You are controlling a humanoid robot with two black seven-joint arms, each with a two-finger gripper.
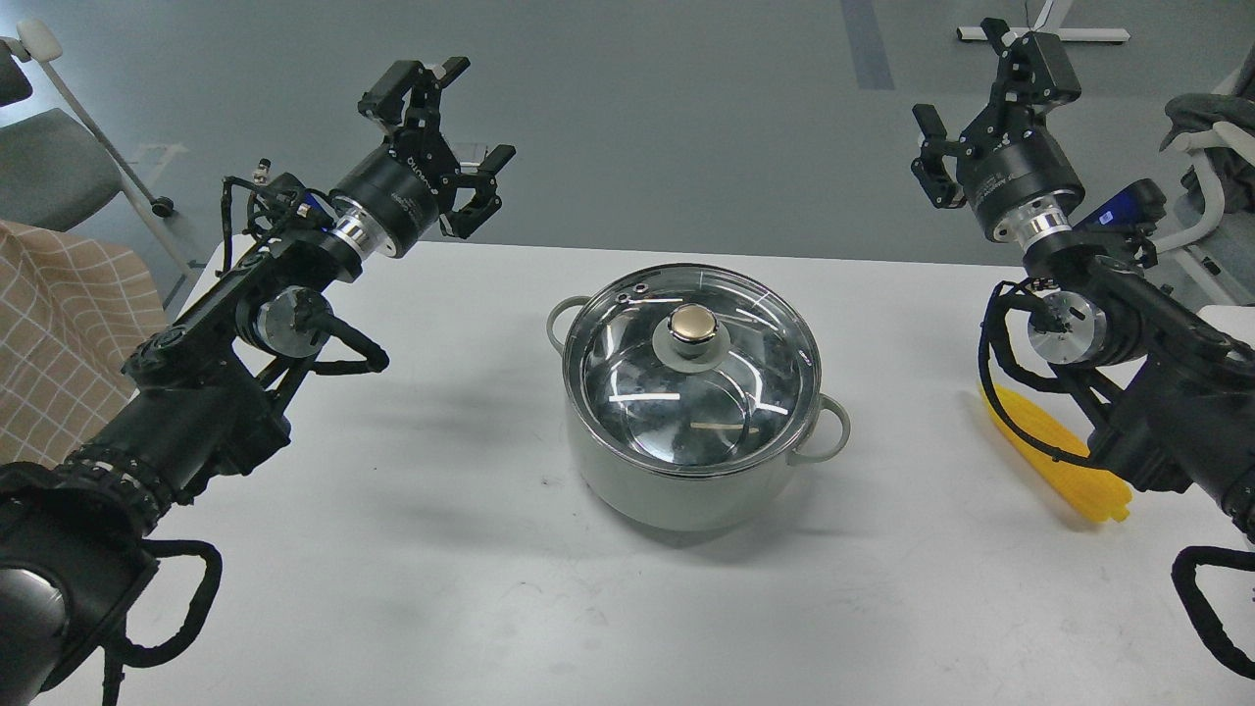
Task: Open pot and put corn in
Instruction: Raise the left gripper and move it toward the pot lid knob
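The pale grey-green pot [686, 490] stands mid-table, closed by a glass lid [691, 378] with a gold knob [692, 324]. A yellow corn [1054, 461] lies on the table at the right, partly hidden behind my right arm. My left gripper [453, 132] hovers open over the table's far left edge, well left of the pot, holding nothing. High at the far right, my right gripper [966, 83] is also open and empty, above and beyond the corn.
The white table [471, 549] ends just behind the pot. A checkered cloth [59, 333] and a grey chair [49, 167] are at the left. Another chair [1216, 147] stands at the right, with grey floor beyond.
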